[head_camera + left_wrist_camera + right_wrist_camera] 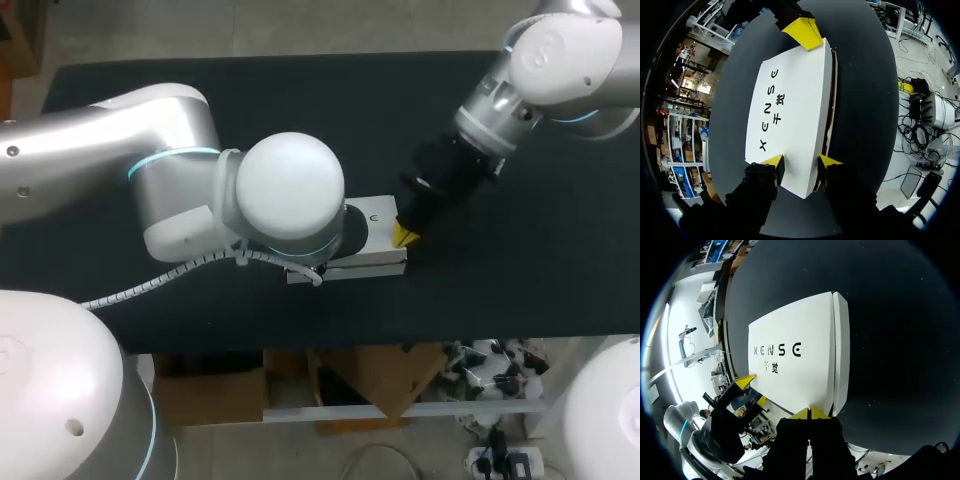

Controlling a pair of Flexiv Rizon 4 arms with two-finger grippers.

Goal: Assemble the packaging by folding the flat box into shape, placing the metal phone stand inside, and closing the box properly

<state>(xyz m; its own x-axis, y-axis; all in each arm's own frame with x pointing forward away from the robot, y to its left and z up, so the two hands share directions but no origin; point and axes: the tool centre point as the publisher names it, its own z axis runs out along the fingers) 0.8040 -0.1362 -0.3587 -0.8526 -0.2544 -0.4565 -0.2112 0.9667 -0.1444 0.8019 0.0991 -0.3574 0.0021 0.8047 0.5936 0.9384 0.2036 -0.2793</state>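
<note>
A white printed box (790, 110) lies flat and closed on the black table; a thin brown gap (829, 107) shows along one long side. My left gripper (801, 162) stands open at the box's near end, one fingertip (774, 161) over the top face, the other (830, 161) just off the side edge. In the head view my left wrist hides most of the box (380, 232). My right gripper (809, 414) is shut, its tips resting on the opposite end of the box (800, 355) near the side seam; its tips also show as the right gripper (404, 236). No phone stand is visible.
The black table (500, 280) stretches wide around the box, with its front edge close below the box in the head view. Both arms meet over the middle of the table.
</note>
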